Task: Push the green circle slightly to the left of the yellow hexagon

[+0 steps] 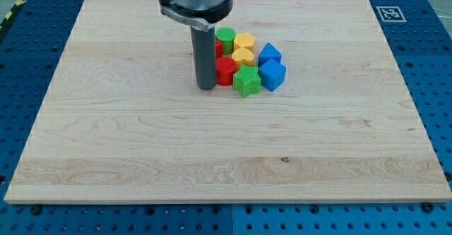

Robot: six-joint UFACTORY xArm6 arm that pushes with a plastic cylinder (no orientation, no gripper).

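My tip (207,87), the lower end of the straight dark rod, rested on the pale wooden board (141,143); being a bare rod, it had nothing to open or close and gripped nothing. Just to its right, touching or nearly so, sat a red block (225,71), shape unclear. Beyond that, up and to the right of the tip, stood the round green circle block (225,37), pressed against the yellow hexagon block (245,42) on its right. A second yellow block (243,56) lay below the hexagon, a green star-like block (246,81) lay right of the tip past the red one, and two blue blocks (271,65) closed the cluster's far side. A further red block was mostly hidden behind the rod.

The circle already sat left of the hexagon, so I judged the step to be final trimming. Any next nudge would need the tip carried round the cluster and applied gently, without disturbing the hexagon.
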